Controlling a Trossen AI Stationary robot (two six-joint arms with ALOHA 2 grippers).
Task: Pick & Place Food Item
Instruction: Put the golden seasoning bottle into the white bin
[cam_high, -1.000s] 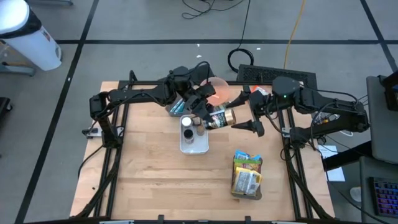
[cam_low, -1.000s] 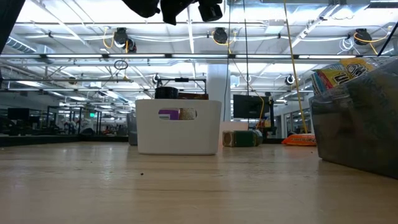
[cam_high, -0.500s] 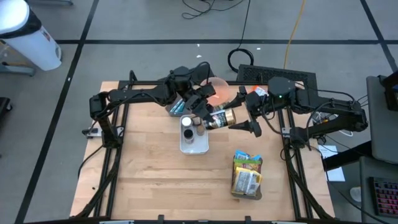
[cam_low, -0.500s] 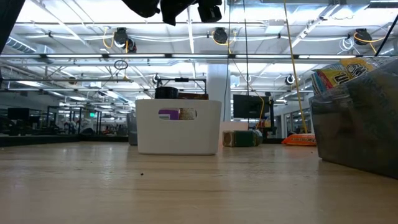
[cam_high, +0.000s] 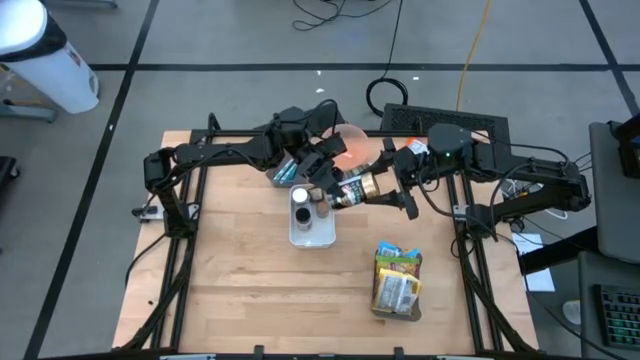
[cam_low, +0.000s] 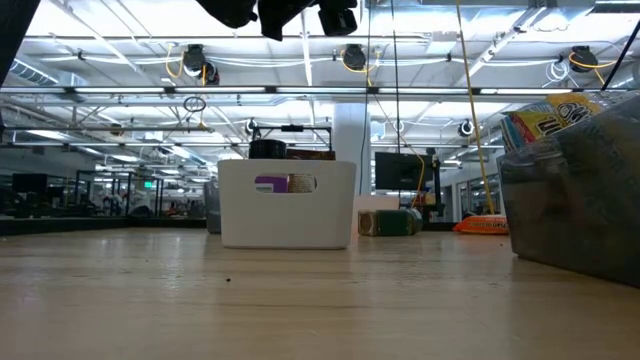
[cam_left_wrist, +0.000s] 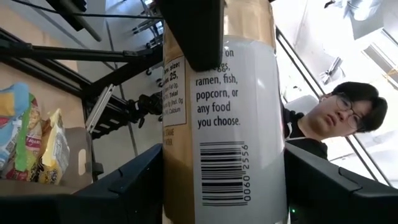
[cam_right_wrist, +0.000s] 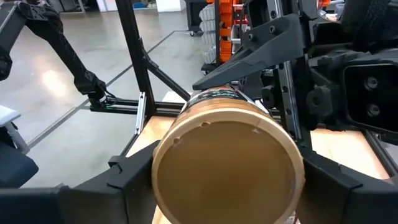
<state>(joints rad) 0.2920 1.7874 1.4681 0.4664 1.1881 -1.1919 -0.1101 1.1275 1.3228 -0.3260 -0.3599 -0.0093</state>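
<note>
the left gripper (cam_high: 335, 190) clamps a seasoning jar (cam_high: 355, 188) above the table, just right of the white bin (cam_high: 311, 232); the right gripper (cam_high: 392, 184) grips the jar's cap.

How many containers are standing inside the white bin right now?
4: a white-lidded jar at the white bin's far end, a smaller dark-capped bottle just nearer, and two small brown-capped ones beside them. Others may be hidden under the left arm.
</note>
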